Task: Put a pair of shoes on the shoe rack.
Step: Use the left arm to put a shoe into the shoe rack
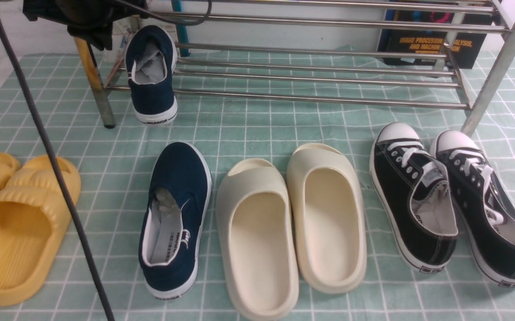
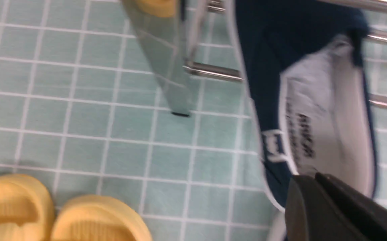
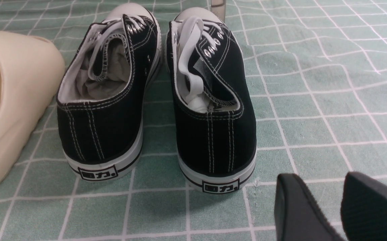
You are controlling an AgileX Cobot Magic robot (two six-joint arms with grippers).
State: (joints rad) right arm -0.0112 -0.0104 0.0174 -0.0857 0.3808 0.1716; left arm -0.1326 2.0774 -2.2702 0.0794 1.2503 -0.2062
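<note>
One navy slip-on shoe [image 1: 152,73] lies tilted on the left end of the chrome shoe rack [image 1: 320,80], its heel hanging over the front bar. The other navy shoe [image 1: 175,218] stands on the floor cloth in front. My left arm [image 1: 83,18] hangs dark above the racked shoe. In the left wrist view my left gripper [image 2: 310,177] is shut, its fingers pressed together just over the heel of that shoe [image 2: 317,110], with nothing seen between them. My right gripper [image 3: 319,179] is open and empty above the cloth, in front of the black sneakers.
On the green checked cloth are two cream slides [image 1: 293,223], two black lace-up sneakers [image 1: 453,200] and yellow slides [image 1: 21,223]. A black cable [image 1: 52,151] crosses the left side. A yellow-stained rack leg [image 1: 95,84] stands beside the racked shoe.
</note>
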